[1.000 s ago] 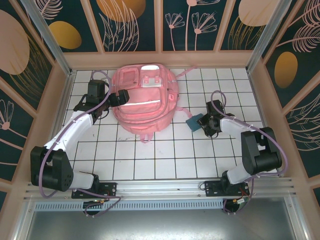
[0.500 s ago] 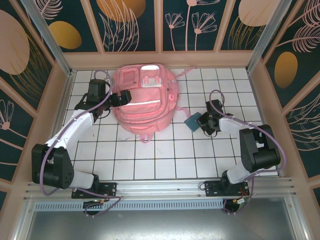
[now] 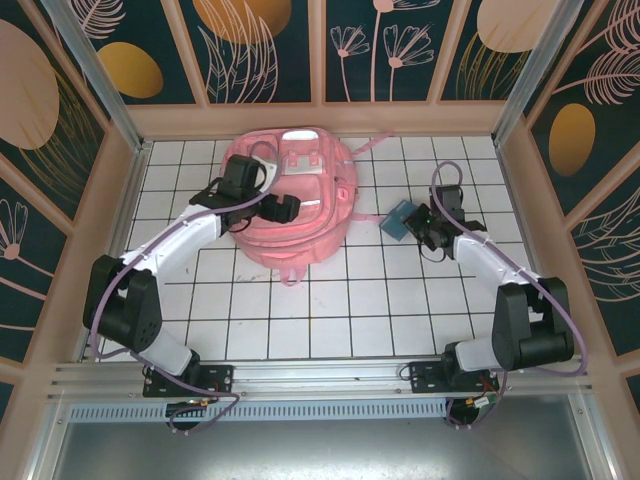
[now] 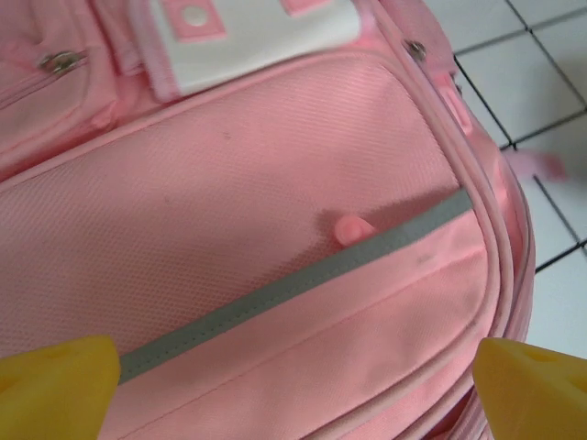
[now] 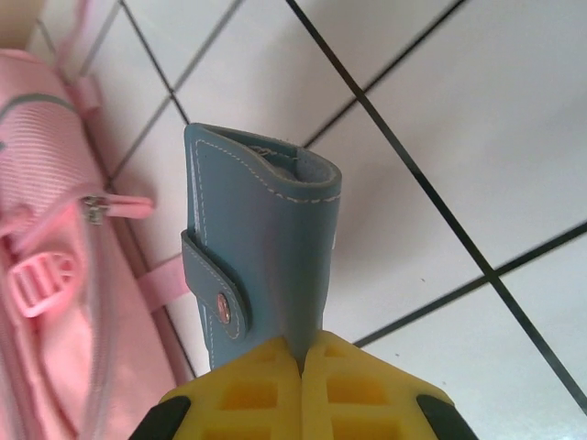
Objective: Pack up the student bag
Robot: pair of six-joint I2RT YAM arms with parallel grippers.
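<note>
The student bag (image 3: 300,240) lies flat on the white-tiled table (image 3: 330,310), in the far-left part of it, with its front pockets facing up and a pink strap trailing off toward the far right. It is soft pink fabric with a white patch (image 4: 257,27) near the top and a grey reflective stripe (image 4: 303,280) running across the large front pocket.

The left gripper (image 3: 283,207) hangs over the middle of the bag. In the left wrist view its yellow fingertips (image 4: 55,390) stand spread wide at either side of the frame, above the front pocket, and nothing is between them. A small pink tab (image 4: 353,227) sits just above the stripe.

The right gripper (image 3: 418,222) is to the right of the bag, apart from it. Its yellow jaws are pressed together on the lower edge of a blue wallet (image 5: 266,257), which has white stitching and a strap closed by a snap button (image 5: 223,307). The wallet (image 3: 400,218) points away from the gripper, over the tiles between the gripper and the bag's right side. Whether it touches the table cannot be told. In the right wrist view, the bag's edge (image 5: 46,275) shows at the left with a zipper pull (image 5: 119,206) and a pink buckle (image 5: 41,280).
</note>
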